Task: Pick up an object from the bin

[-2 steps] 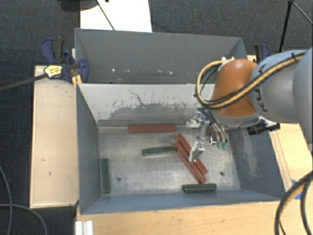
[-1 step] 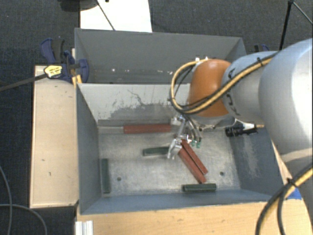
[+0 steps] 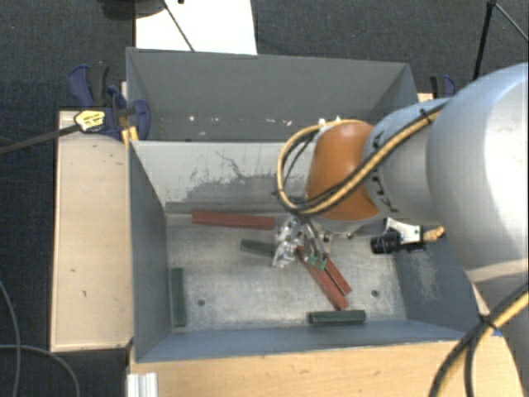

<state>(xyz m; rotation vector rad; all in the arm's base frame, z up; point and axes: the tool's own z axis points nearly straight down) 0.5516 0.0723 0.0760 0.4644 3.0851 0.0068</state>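
We see the pincer [image 3: 288, 245] down near the middle of the grey metal bin [image 3: 147, 255], below the arm's orange cover [image 3: 339, 172]. We cannot tell whether it is released or clenched, nor whether it grasps anything.

A pair of red-brown sticks [image 3: 331, 278] lies side by side, slanting from under the pincer toward the front right. A short dark green stick [image 3: 256, 246] lies just left of the pincer, its right end hidden beneath it.

A longer red-brown stick [image 3: 233, 219] rests along the foot of the back wall. Another dark green stick [image 3: 336, 317] lies against the front wall, and a third [image 3: 177, 298] near the left wall, both well apart from the pincer.

The bin floor is scratched and scuffed. Dark flooring [image 3: 41, 23] surrounds the bin.
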